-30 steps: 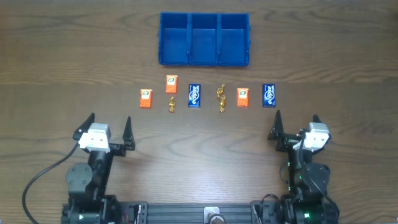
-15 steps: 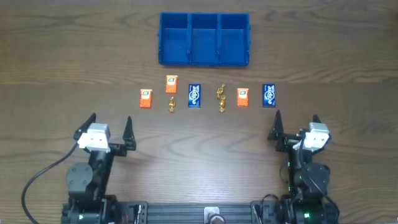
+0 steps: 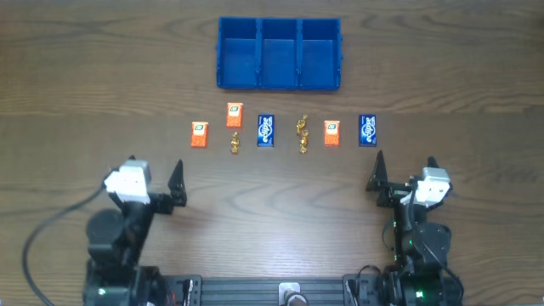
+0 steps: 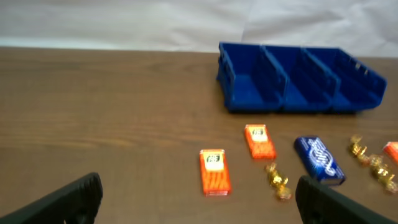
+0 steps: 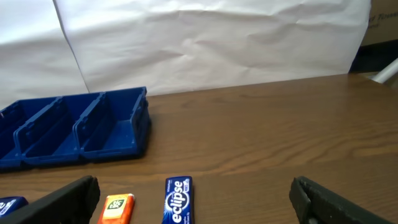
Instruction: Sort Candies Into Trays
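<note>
A blue three-compartment tray (image 3: pixel 279 53) stands at the back centre with nothing in its bins. In front of it lies a row of candies: orange boxes (image 3: pixel 199 134) (image 3: pixel 234 115) (image 3: pixel 331 133), blue packs (image 3: pixel 266 130) (image 3: pixel 367 130) and gold-wrapped sweets (image 3: pixel 235 142) (image 3: pixel 302 126) (image 3: pixel 303 146). My left gripper (image 3: pixel 151 172) hangs open near the front left, well short of the row. Its dark fingers (image 4: pixel 62 202) frame an orange box (image 4: pixel 214 171) ahead. My right gripper (image 3: pixel 405 167) is open at the front right, with a blue pack (image 5: pixel 177 199) ahead of it.
Bare wooden table (image 3: pixel 76 93) spreads to both sides of the tray and between the candy row and the arms. A white sheet (image 5: pixel 205 43) hangs behind the table's far edge.
The left arm has shifted slightly, its wrist tilting and moving a little to the left. The right arm and the candies have not moved.
</note>
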